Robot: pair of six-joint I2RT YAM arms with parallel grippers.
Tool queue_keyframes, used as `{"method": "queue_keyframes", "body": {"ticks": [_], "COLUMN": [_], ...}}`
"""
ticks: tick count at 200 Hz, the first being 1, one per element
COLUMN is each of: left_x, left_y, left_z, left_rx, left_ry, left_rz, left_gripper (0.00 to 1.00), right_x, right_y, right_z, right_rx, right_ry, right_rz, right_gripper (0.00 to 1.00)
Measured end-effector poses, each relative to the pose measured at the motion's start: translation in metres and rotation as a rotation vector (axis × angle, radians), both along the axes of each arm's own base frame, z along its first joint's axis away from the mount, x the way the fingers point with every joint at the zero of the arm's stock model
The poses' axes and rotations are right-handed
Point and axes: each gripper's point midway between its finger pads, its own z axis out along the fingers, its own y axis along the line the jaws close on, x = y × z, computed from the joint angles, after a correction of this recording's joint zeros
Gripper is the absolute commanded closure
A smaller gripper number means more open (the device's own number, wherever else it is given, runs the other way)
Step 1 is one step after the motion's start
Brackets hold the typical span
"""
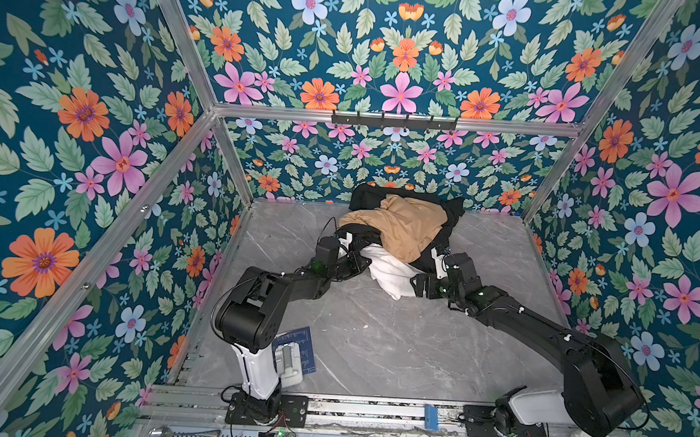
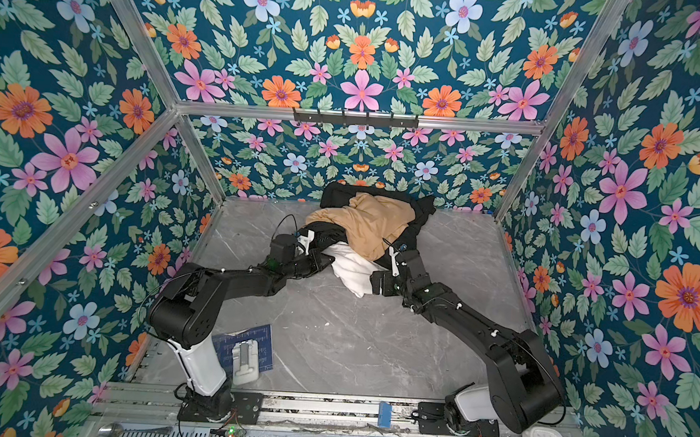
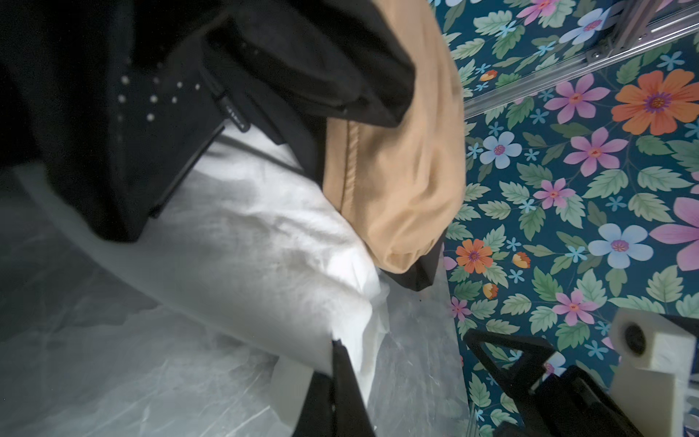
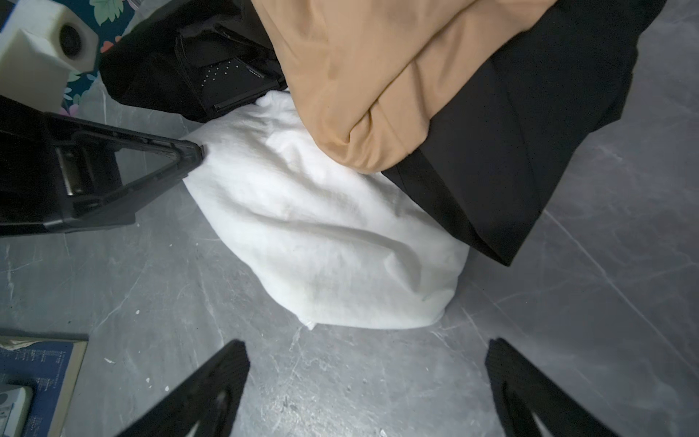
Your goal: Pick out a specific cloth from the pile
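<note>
A heap of soft fabrics, the pile (image 1: 406,227), sits at the far middle of a grey marbled bench (image 4: 605,302) inside a booth with flowered walls. A tan cloth (image 4: 378,75) is draped over the top, with black garments (image 4: 510,151) beneath and around it. The white cloth (image 4: 321,234), plain and wrinkled, lies at the bottom of the pile. Its near part bulges out onto the bench toward the two arms, and its far part is trapped under the tan and black layers. The left tool (image 4: 194,151) lies low along the bench with its jaws together at the white cloth's side edge. In the left wrist view, fabric runs right up to the tips, so they appear to be clamped on a fold of it, probably because this exposed edge is the only part free of the weight above. The right tool (image 4: 367,342) hangs just short of the cloth's near edge with its jaws spread wide, touching nothing. It seems placed either to take a second hold or to steady the other fabrics. Pulling the white cloth out will likely drag the layers resting on it.
</note>
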Motion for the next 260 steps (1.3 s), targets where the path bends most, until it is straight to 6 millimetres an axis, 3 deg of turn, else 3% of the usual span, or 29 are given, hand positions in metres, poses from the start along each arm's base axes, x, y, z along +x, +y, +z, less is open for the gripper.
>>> {"method": "queue_keyframes", "body": {"ticks": [29, 129, 260], "left_x": [0.000, -0.002, 0.009], "left_y": [-0.002, -0.003, -0.010], "left_z": [0.016, 0.042, 0.076], "left_rx": [-0.007, -0.007, -0.002], "left_ry": [-0.023, -0.044, -0.116], "left_rz": [-0.004, -0.007, -0.025], "left_gripper": [1.00, 1.00, 1.00], "right_x": [0.001, -0.003, -0.006], "right_y": [0.000, -0.006, -0.008], "right_z": [0.007, 0.033, 0.045], "right_rx": [0.006, 0.025, 0.020], "right_ry": [-0.015, -0.079, -0.103], "right_rz": [-0.001, -0.018, -0.007], "right_gripper": [0.01, 0.01, 0.01]}}
